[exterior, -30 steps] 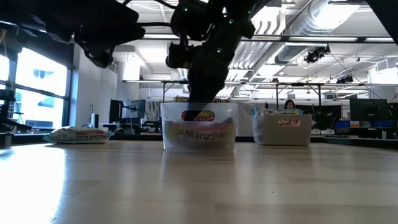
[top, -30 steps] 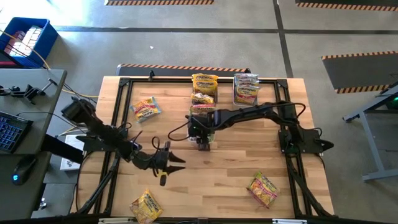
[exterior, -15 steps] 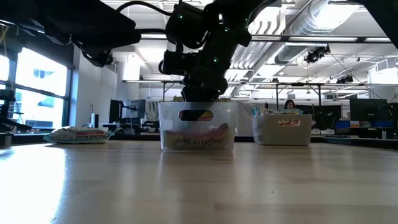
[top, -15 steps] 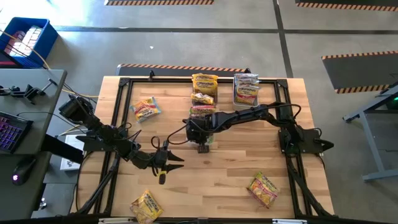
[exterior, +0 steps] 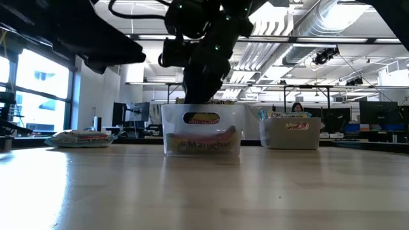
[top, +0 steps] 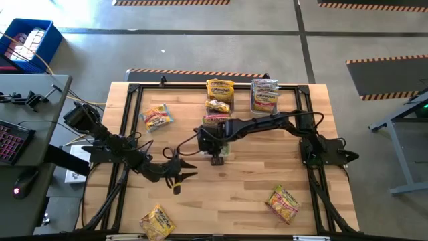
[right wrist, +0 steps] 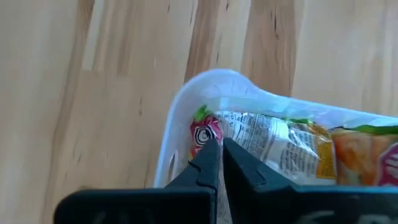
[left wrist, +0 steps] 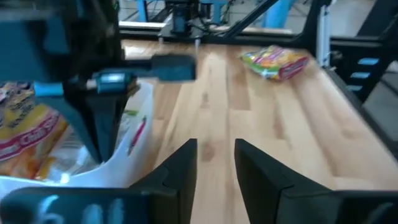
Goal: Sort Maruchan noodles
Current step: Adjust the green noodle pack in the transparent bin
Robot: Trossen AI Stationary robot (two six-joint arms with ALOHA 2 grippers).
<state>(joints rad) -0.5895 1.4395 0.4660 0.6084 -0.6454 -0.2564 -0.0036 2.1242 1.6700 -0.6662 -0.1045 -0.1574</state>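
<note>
Wooden tabletop fills the middle of the high view. Over its middle the right gripper [top: 217, 159] hangs with fingers pressed together, empty, above a clear bin [right wrist: 180, 118] holding noodle packets [right wrist: 292, 146]. Left gripper [top: 176, 188] hovers nearer the front, fingers slightly apart, holding nothing. Loose packets lie near the left edge [top: 157, 116], front left [top: 156, 221] and front right [top: 283, 203]; a second bin [top: 265, 95] stands at the back.

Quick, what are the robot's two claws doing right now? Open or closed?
Left gripper: open, holding nothing, above the table.
Right gripper: shut, empty, over the clear bin with noodle packets.
</note>
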